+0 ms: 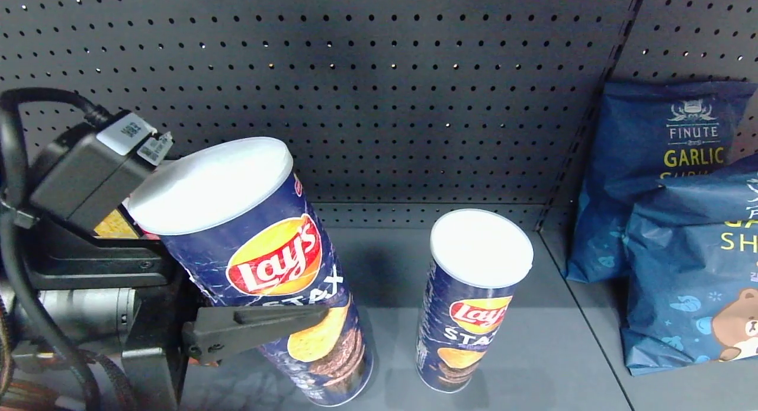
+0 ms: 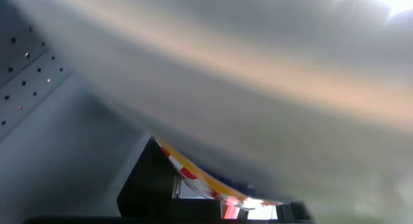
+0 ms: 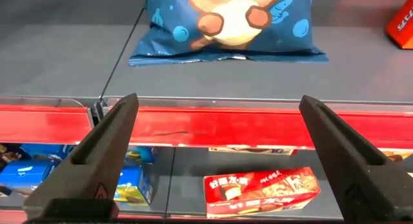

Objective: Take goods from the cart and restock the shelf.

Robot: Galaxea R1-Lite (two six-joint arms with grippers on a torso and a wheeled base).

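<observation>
Grey shelf [image 1: 533, 346]: one chip can [image 1: 468, 316] upright near mid-front; two overlapping blue snack bags [image 1: 687, 269] toward its right end.

- Tilted can [image 1: 254, 263] at left of frame
- Upright can [image 1: 471, 298] stands on the shelf [image 1: 545, 352], right of it, apart
- Front bag [image 1: 693, 269] overlaps rear bag [image 1: 651, 162] at right edge
- Pegboard [image 1: 385, 91] behind everything
</observation>
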